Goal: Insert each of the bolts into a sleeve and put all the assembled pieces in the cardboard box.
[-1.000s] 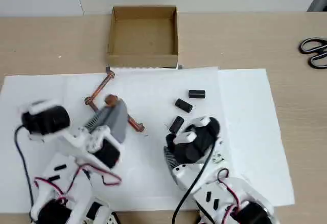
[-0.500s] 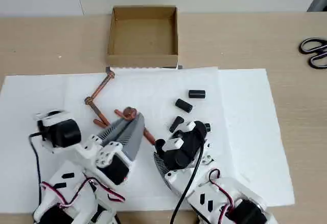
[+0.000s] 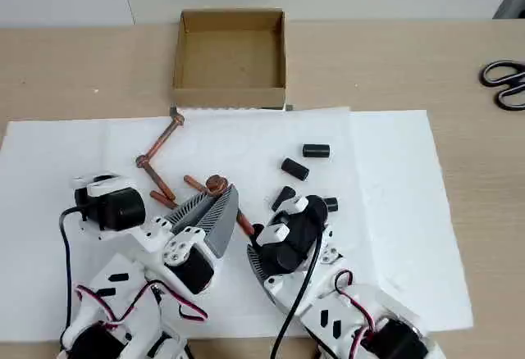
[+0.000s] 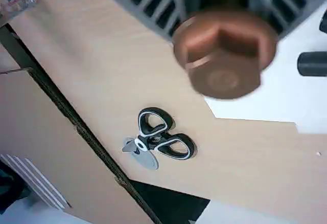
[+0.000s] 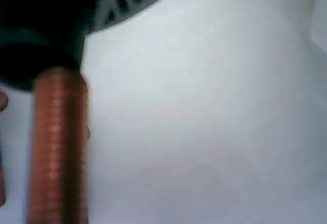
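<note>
Covering much of the table (image 3: 426, 64), a white paper sheet (image 3: 394, 236) meets the cardboard box (image 3: 230, 97) at its far edge. The left gripper (image 3: 220, 197) is clamped on a copper bolt (image 3: 216, 184) near its head. The right gripper (image 3: 259, 236), just beside it, pinches a black sleeve (image 5: 36, 40) at the bolt's tip. Loose bolts (image 3: 160, 142) and loose sleeves (image 3: 316, 151) lie on the sheet.

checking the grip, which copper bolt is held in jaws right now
The bolt whose hex head sticks out of the left arm's grey jaws; the other bolts lie loose on the white paper.
</note>
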You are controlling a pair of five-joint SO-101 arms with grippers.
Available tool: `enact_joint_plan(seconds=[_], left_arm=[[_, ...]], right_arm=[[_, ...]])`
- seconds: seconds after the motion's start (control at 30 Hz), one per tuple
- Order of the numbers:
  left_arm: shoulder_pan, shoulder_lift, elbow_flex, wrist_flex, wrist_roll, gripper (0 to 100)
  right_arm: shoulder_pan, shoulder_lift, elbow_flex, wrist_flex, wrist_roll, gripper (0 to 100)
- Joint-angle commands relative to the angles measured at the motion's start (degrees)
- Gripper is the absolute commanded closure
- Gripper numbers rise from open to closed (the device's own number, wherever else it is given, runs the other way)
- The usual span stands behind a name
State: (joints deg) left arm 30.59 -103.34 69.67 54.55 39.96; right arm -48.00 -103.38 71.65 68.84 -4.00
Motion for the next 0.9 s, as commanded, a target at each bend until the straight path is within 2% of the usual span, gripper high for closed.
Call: enact_joint_plan(seconds=[0.0, 0.1, 0.37, 0.43, 0.7, 0.87], left_arm=[[0.4, -0.5, -0.1, -1.7, 0.2, 100], [0.5, -0.5, 0.0, -1.7, 0.2, 100], [0.5, -0.5, 0.7, -1.2, -0.1, 100], [1.2, -0.5, 0.7, -1.1, -2.1, 100], [11.0, -0.5, 0.4, 5.5, -9.8, 100], [10.8, -0.5, 0.4, 5.6, -13.5, 99]], right_arm=[[-1.4, -0.5, -0.5, -1.6, 0.7, 99.6], [-3.5, -0.5, -0.5, -1.6, 0.8, 99.6], [-3.6, -0.5, -0.5, -1.6, 0.8, 99.6], [-3.6, -0.5, -0.6, -1.8, 0.9, 99.6], [-3.6, -0.5, -0.6, -5.3, 5.6, 99.6], [-3.5, -0.5, -0.6, -4.9, 5.6, 99.6]])
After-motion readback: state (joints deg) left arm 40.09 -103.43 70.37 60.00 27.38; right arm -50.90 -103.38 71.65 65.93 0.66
